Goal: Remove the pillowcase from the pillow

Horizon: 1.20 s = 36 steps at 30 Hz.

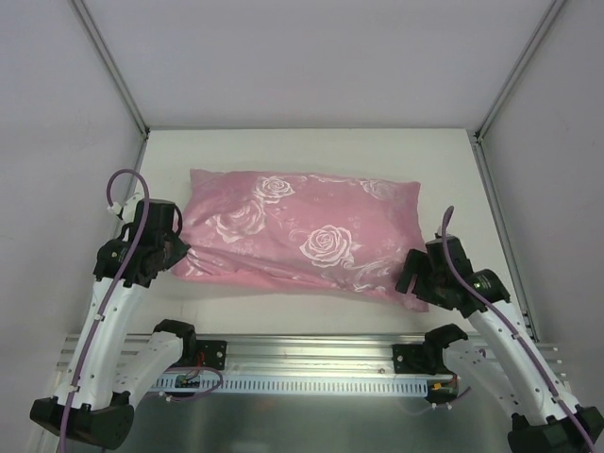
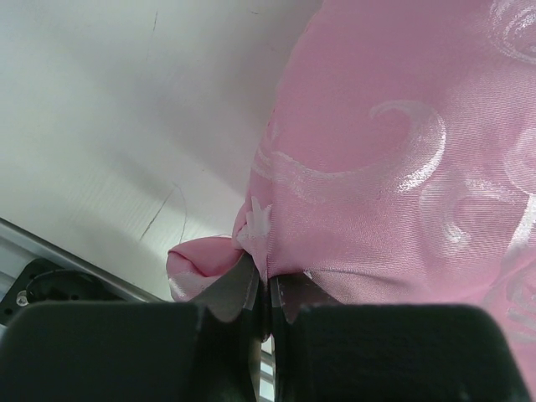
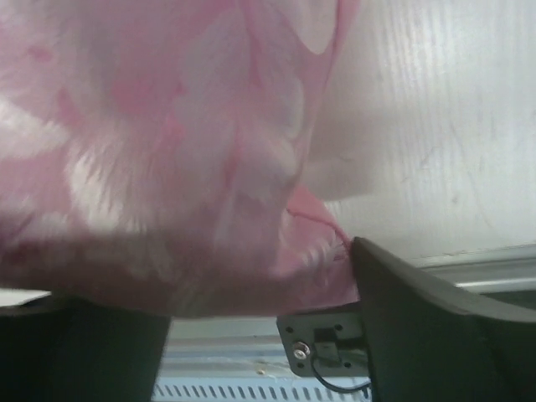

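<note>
The pink rose-print pillowcase lies plump across the middle of the white table. The pillow is hidden inside it. My left gripper is at the cover's near left corner. In the left wrist view that gripper is shut on a pinch of the pink fabric, just below a bit of the white print. My right gripper is at the near right corner. In its own wrist view it stands open, its jaws wide apart, with a bulge of pillowcase between them.
An aluminium rail runs along the near table edge, just in front of the pillowcase. White walls with metal corner posts close in the left, back and right sides. Bare table shows behind the pillowcase.
</note>
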Motion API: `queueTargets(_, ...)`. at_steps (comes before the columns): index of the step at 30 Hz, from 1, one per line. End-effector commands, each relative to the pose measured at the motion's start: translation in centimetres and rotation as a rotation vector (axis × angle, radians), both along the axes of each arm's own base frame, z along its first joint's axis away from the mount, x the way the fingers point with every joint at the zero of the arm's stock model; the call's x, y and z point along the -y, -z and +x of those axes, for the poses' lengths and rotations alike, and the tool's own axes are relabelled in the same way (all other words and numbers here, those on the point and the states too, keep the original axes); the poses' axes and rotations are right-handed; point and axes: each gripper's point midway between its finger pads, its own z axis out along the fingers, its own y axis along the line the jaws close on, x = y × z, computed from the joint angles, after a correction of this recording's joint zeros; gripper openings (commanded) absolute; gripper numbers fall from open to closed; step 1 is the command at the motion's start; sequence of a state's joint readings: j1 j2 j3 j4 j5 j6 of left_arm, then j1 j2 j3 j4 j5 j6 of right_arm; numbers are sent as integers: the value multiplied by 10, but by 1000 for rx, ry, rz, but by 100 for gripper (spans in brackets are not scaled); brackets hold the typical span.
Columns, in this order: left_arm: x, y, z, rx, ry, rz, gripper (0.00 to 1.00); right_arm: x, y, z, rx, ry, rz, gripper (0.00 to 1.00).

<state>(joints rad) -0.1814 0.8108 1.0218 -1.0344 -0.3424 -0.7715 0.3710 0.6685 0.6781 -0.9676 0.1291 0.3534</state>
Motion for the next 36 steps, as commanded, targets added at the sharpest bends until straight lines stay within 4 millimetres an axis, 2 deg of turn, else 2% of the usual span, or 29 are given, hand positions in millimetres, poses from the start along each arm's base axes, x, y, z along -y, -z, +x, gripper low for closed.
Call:
queueTargets(1, -1, -21, 10, 65, 0, 2, 0, -25, 9, 14, 29, -17, 114, 79)
queueTargets(2, -1, -21, 10, 64, 1, -1, 0, -29, 10, 14, 28, -21, 139, 66)
queueTargets(3, 2, -25, 11, 73, 11, -12, 0, -31, 8, 14, 36, -26, 145, 26)
queueTargets(4, 3, -29, 12, 79, 22, -12, 0, -31, -3, 18, 63, -28, 147, 11)
queueTargets(5, 4, -33, 13, 87, 31, -14, 0, -26, -14, 22, 99, -15, 125, 1)
queueTargets(6, 6, -49, 17, 124, 47, -20, 0, -19, -26, 20, 118, -22, 92, 1)
queueTargets(7, 6, -61, 18, 150, 71, -9, 0, -17, -65, 31, 217, -22, 97, 1)
queueTargets(8, 7, -72, 20, 174, 84, -7, 0, -5, -87, 36, 282, 5, 54, 1)
queueTargets(9, 8, -105, 20, 254, 95, -11, 0, 3, -108, 35, 324, 0, 17, 1)
queueTargets(10, 7, -123, 20, 289, 112, -3, 0, 8, -159, 38, 445, 8, 29, 1)
queueTargets(11, 7, -141, 19, 331, 119, 1, 0, 19, -184, 38, 507, 39, -2, 1)
queueTargets(12, 5, -179, 12, 423, 123, -1, 0, 26, -202, 35, 539, 35, -32, 1)
queueTargets(13, 3, -196, 9, 463, 127, 13, 0, 34, -248, 29, 652, 56, -18, 1)
queueTargets(14, -1, -230, -2, 554, 122, 12, 0, 38, -264, 24, 684, 60, -21, 1)
queueTargets(16, -7, -254, -19, 626, 111, 26, 0, 45, -295, 13, 756, 58, -21, 1)
queueTargets(17, -9, -265, -26, 663, 103, 24, 0, 50, -321, 2, 828, 67, 1, 1)
queueTargets(18, -12, -282, -40, 727, 95, 17, 0, 54, -327, -5, 843, 70, 0, 1)
queueTargets(21, -21, -307, -74, 851, 67, 5, 0, 64, -349, -29, 928, 82, 28, 1)
queueTargets(23, -28, -314, -91, 899, 45, 6, 0, 66, -353, -39, 959, 86, 54, 1)
queueTargets(25, -29, -313, -95, 907, 41, 10, 0, 65, -348, -39, 951, 82, 61, 1)
queueTargets(26, -28, -304, -88, 874, 44, 16, 0, 63, -345, -36, 940, 83, 58, 1)
queueTargets(28, -26, -290, -74, 818, 40, 14, 0, 55, -324, -20, 869, 68, 37, 1)
queueTargets(29, -22, -274, -59, 757, 53, 21, 0, 50, -319, -10, 857, 59, 39, 1)
queueTargets(30, -19, -267, -48, 725, 66, 35, 0, 45, -311, 1, 826, 47, 24, 1)
queueTargets(31, -16, -254, -28, 659, 78, 49, 0, 39, -286, 19, 761, 37, -14, 1)
queueTargets(32, -12, -234, -10, 587, 90, 61, 0, 35, -282, 35, 766, 39, -25, 1)
queueTargets(33, -4, -227, 7, 558, 135, 68, 0, 30, -265, 56, 706, 24, -74, 1)
queueTargets(34, 4, -208, 36, 474, 164, 72, 0, 27, -239, 73, 637, 17, -123, 1)
queueTargets(36, 14, -183, 71, 379, 215, 82, 0, 20, -218, 107, 573, -3, -179, 1)
